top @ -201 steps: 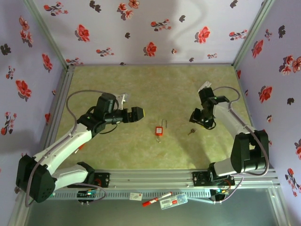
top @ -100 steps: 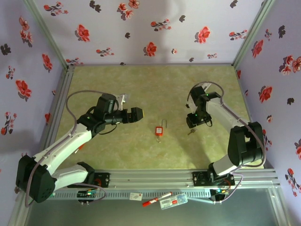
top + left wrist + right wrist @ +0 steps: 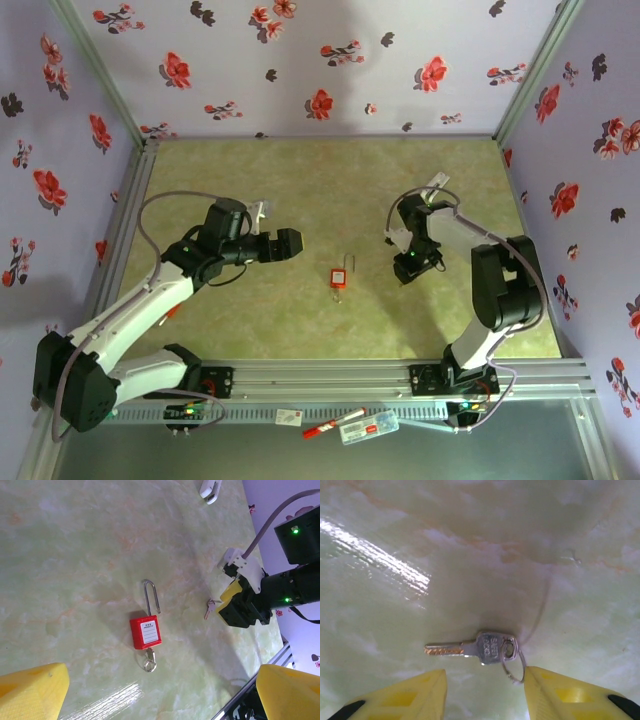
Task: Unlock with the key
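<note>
the right wrist view shows the key (image 3: 480, 650) up close, lying flat on the table (image 3: 395, 530) between the parted fingers of the right hand (image 3: 485, 681), which grasps nothing. the left wrist view adds the red padlock (image 3: 146, 632) lying near the key; the left hand (image 3: 160, 686) is spread wide, released.

The key (image 3: 475, 650) — small, silver-grey, with a rounded, stamped head — lies flat on the tabletop (image 3: 380, 605), untouched, just ahead of the parted yellow fingers (image 3: 405, 697).
</note>
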Tool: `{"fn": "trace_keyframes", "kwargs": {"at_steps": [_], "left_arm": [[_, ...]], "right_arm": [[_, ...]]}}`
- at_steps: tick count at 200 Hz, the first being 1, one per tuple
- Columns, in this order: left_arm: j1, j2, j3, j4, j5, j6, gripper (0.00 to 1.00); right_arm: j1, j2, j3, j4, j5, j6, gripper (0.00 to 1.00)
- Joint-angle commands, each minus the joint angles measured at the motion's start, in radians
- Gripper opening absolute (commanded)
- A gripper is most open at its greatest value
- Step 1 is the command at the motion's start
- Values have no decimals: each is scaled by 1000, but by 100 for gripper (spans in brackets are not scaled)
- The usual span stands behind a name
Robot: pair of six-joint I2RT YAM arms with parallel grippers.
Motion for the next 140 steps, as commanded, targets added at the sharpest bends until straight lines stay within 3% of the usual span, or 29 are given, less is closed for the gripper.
{"fn": "trace_keyframes", "kwargs": {"at_steps": [1, 100, 140], "left_arm": [[-4, -14, 30, -17, -15, 25, 96], [-4, 5, 33, -9, -23, 23, 96], [-4, 9, 44, -3, -24, 25, 96]], "right_arm": [[-19, 28, 5, 14, 8, -19, 44], [-50, 96, 37, 25, 30, -6, 34], [-48, 89, 60, 9, -10, 10, 14]]}}
